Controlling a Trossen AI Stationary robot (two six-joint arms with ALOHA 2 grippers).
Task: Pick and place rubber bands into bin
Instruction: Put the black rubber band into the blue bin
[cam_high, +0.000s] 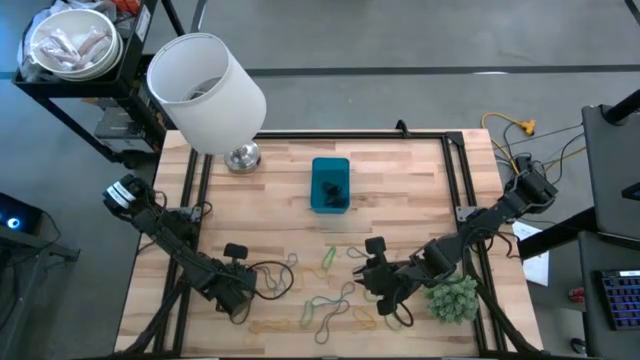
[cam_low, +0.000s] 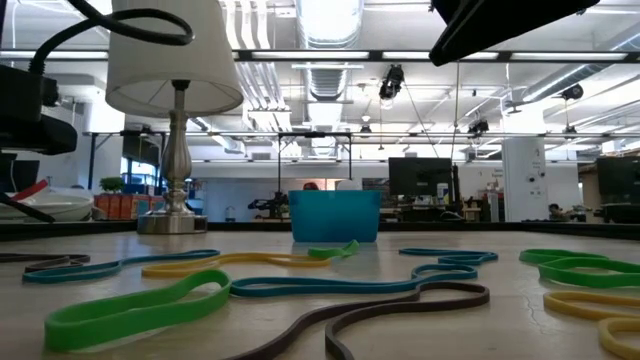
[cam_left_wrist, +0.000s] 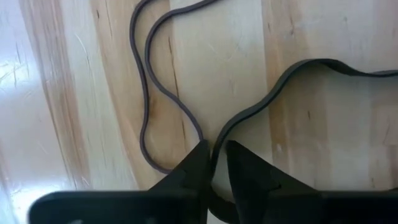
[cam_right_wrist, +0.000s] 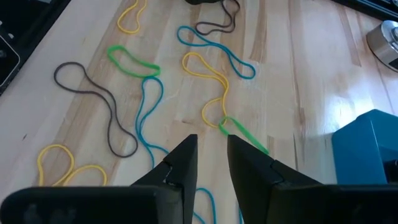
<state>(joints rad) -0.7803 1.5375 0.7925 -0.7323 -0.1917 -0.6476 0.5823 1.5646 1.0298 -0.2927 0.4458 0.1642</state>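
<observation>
A few dark bands are already seen inside the small blue plastic bin, which sits near the middle of the wooden table, beside the big white lamp. Most of the work is judged to be left. Many thin stretchy rubber bands in green, yellow, blue and brown are spread over the near part of the table, well apart from the bin (too many tangled loops to count).

The left gripper is lowered to the wood, and a thin dark brown band is pinched between its nearly closed fingers. That band is not yet lifted; it lies flat on the table.

The right gripper is held above the bands with a small gap between its fingers, and nothing is gripped. A green and yellow band lies just ahead of it. A fuzzy green plant ball sits beside the right arm.
</observation>
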